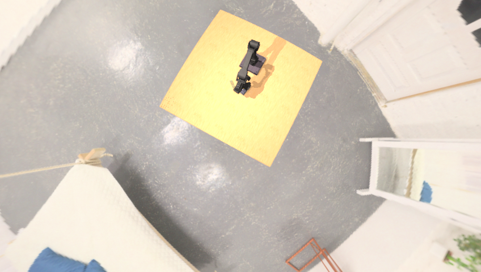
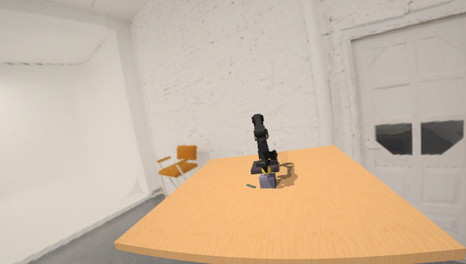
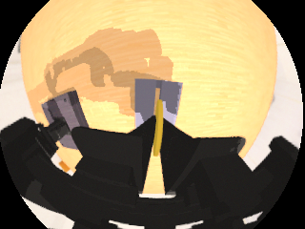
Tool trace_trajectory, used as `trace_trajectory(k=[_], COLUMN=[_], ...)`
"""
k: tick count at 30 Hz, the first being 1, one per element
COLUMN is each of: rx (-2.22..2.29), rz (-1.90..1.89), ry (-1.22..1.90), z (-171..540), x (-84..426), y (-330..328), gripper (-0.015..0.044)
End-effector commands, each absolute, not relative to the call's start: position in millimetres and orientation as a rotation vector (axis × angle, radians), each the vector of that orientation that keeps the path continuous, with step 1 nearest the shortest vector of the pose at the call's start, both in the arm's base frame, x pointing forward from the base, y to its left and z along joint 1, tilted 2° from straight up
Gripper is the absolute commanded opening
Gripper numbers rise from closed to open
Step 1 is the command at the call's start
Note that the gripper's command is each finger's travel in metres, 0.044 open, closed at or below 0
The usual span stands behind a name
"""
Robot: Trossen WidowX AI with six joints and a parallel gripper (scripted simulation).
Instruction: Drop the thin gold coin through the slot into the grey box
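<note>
While the gripper (image 3: pixel 156 153) pinches the gold coin (image 3: pixel 156 129) by its faces, edge down over the grey box (image 3: pixel 156 98) just below, it's thin, rigid, slippery metal

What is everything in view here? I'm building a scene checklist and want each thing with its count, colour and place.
Coin: one, gold, held on edge in the claw just above the box.
Box: one, grey, on the table under the claw; dark slot in its lid.
Holder: one, dark green, on the table beside the box, without the coin.
Table: one, light wood, centre of the room.
Chair: one, orange, by the brick wall.
Double door: one, white, at the right.
Arm: one, black, on a dark base plate.
Claw: one, black, shut on the coin.
</note>
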State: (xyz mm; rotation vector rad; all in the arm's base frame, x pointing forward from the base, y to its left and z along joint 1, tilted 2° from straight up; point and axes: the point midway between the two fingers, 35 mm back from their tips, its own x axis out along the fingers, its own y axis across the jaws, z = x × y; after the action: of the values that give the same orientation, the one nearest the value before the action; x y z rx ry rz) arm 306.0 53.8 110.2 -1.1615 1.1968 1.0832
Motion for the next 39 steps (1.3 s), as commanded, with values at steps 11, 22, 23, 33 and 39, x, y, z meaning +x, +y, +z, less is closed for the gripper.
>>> trace_trajectory(k=[11, 22, 23, 33, 39], rx=[-1.162, -1.162, -1.162, -1.160, -1.160], rz=[1.083, 1.083, 1.084, 1.088, 1.088], ry=[1.196, 1.196, 1.196, 1.202, 1.202], z=[108.0, 111.0, 114.6, 166.6, 169.0], x=[306.0, 305.8, 305.6, 298.4, 297.8], y=[53.8, 53.8, 53.9, 53.0, 52.9], gripper=[0.0158, 0.0213, 0.0239, 0.0440, 0.0440])
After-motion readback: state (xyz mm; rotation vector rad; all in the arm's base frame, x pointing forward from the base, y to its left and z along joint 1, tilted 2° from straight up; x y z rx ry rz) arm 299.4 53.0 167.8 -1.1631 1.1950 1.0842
